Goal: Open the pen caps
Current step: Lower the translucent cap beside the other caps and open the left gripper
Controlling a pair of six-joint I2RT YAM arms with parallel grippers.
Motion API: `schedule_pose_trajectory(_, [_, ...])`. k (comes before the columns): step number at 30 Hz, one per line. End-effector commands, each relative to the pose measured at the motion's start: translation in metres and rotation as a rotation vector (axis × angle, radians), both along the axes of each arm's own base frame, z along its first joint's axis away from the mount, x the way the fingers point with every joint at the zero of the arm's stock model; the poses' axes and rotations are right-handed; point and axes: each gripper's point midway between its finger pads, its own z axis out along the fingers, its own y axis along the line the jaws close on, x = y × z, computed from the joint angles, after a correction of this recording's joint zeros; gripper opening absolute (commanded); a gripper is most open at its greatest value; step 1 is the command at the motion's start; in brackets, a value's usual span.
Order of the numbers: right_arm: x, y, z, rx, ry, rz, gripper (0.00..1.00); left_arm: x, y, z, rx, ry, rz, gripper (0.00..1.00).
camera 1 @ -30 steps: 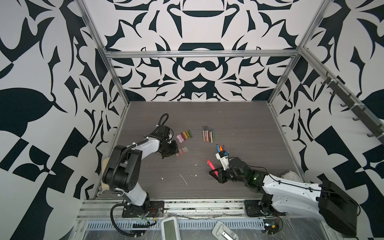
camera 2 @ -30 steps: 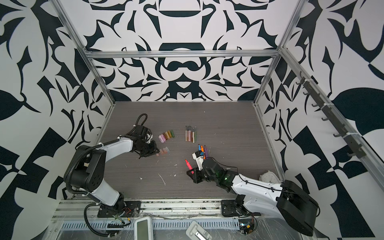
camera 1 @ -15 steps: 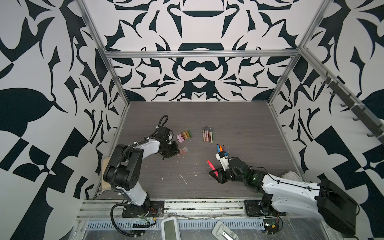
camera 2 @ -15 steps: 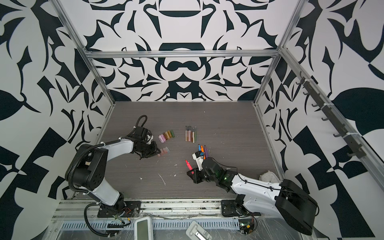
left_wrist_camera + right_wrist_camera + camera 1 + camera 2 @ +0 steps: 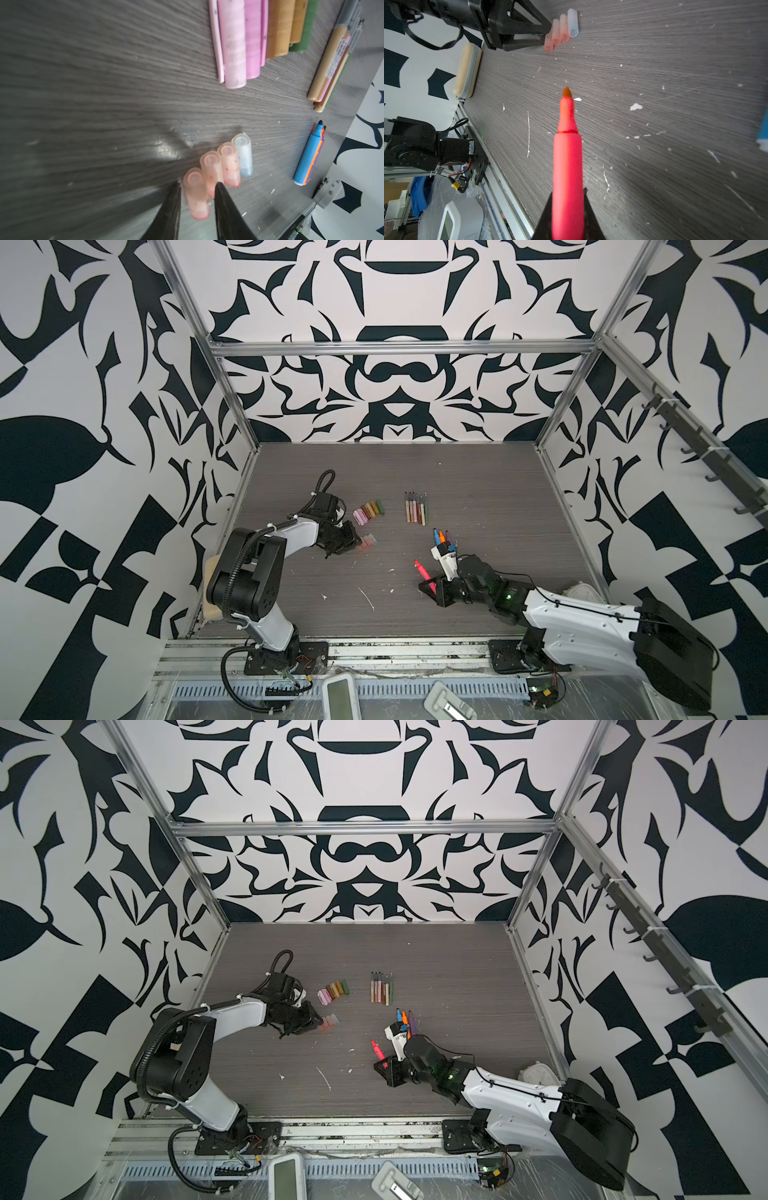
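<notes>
In the left wrist view my left gripper (image 5: 197,184) is open, its fingers standing just clear on either side of a translucent pink pen cap (image 5: 196,197) that lies on the table. That cap ends a row with two more pink caps (image 5: 211,168) and a pale blue one (image 5: 244,158). Opaque pink, brown, gold and green caps (image 5: 368,511) lie further back. My right gripper (image 5: 568,191) is shut on an uncapped bright pink pen (image 5: 568,145), held low over the table with its tip bare. In both top views this pen (image 5: 378,1051) points toward the back.
Several thin uncapped pens (image 5: 415,510) lie in a row mid-table, and thick blue, orange and purple pens (image 5: 442,537) sit beside my right wrist. A beige pad (image 5: 212,589) rests at the left edge and a white object (image 5: 582,593) at the right. White flecks dot the table.
My left gripper's jaws have parted and let go of the translucent pink cap, which now lies on the table. The right arm and its pen have not moved.
</notes>
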Motion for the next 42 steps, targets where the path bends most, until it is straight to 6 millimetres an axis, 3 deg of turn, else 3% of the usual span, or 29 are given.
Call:
schedule_pose_trajectory(1, [0.006, 0.004, 0.008, 0.019, -0.011, -0.016, 0.0, -0.008, 0.007, -0.005, 0.018, 0.029, 0.014, 0.32])
schedule_pose_trajectory(17, [0.006, 0.005, 0.008, 0.019, -0.008, -0.013, 0.0, -0.004, -0.007, -0.001, -0.079, 0.039, 0.045, 0.32])
schedule_pose_trajectory(28, [0.006, 0.004, 0.008, 0.019, -0.007, -0.012, 0.0, -0.005, -0.006, -0.004, -0.075, 0.048, 0.051, 0.32])
schedule_pose_trajectory(36, [0.007, 0.005, 0.007, 0.019, -0.003, -0.016, 0.0, -0.01, -0.001, 0.005, -0.057, 0.034, 0.048, 0.33])
schedule_pose_trajectory(42, [0.023, -0.016, 0.022, -0.025, -0.033, -0.119, 0.0, -0.017, 0.005, 0.017, -0.037, 0.008, 0.036, 0.36])
